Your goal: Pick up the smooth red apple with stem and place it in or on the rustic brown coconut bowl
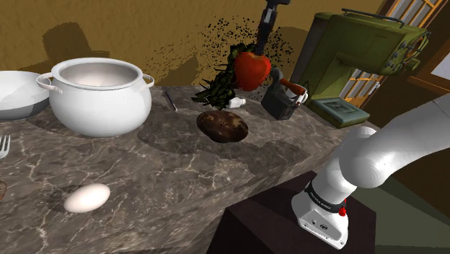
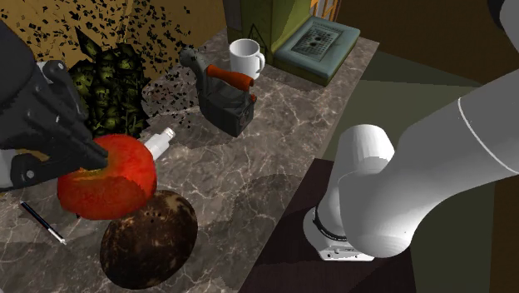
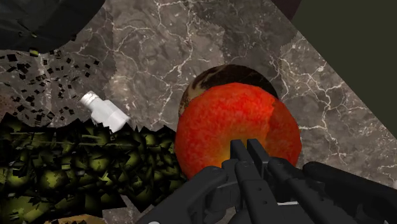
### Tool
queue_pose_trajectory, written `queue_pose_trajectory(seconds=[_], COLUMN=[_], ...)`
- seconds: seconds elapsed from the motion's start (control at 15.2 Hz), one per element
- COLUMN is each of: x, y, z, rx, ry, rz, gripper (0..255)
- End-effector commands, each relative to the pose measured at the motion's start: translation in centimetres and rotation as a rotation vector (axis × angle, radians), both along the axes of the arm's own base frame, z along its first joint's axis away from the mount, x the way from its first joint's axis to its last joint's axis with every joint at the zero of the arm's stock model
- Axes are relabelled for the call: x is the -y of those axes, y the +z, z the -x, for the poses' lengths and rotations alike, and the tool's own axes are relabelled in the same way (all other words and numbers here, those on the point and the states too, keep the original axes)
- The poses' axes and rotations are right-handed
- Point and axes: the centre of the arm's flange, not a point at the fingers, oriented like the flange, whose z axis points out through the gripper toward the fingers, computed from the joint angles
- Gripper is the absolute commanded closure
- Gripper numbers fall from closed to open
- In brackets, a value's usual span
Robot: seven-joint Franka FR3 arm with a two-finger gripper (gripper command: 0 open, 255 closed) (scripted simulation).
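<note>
A red apple (image 1: 252, 70) hangs in the air with my black gripper (image 1: 257, 49) shut on its top. Just below and in front of it, the dark brown coconut bowl (image 1: 223, 125) rests on the marble counter. In the second exterior view the apple (image 2: 108, 179) sits above and just behind the bowl (image 2: 150, 240), with the gripper (image 2: 90, 155) clasping it from the left. In the wrist view the fingers (image 3: 240, 156) meet on the apple (image 3: 235, 124), which hides most of the bowl (image 3: 216, 75) beneath it.
A spiky green plant (image 1: 222, 85) and a small white bottle (image 1: 236, 103) stand right behind the apple. A black iron (image 1: 283, 99), a white mug (image 2: 247, 57) and a green machine (image 1: 360, 58) are to the shoulder view's right. A white pot (image 1: 101, 97), pen (image 1: 170, 99) and egg (image 1: 87, 198) lie left.
</note>
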Motion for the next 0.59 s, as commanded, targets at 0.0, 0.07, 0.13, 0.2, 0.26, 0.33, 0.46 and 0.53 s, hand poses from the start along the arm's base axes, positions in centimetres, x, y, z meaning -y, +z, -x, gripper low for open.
queue_pose_trajectory(seconds=[0.0, 0.07, 0.13, 0.2, 0.26, 0.33, 0.46, 0.53], x=[-2.6, -2.6, -2.6, -2.6, -2.6, -2.6, -2.6, -2.6], y=[0.6, 0.1, -0.5, -1.0, -1.5, -2.1, -3.1, -3.6], z=[-2.3, -2.3, -2.3, -2.3, -2.3, -2.3, -2.3, -2.3], rx=[0.000, 0.000, 0.000, 0.000, 0.000, 0.000, 0.000, 0.000], ry=[-0.001, -0.001, -0.001, -0.001, -0.001, -0.001, -0.001, -0.001], rz=[-0.001, -0.001, -0.001, -0.001, -0.001, -0.001, -0.001, -0.001], gripper=[255, 255, 255, 255, 255, 255, 255, 255])
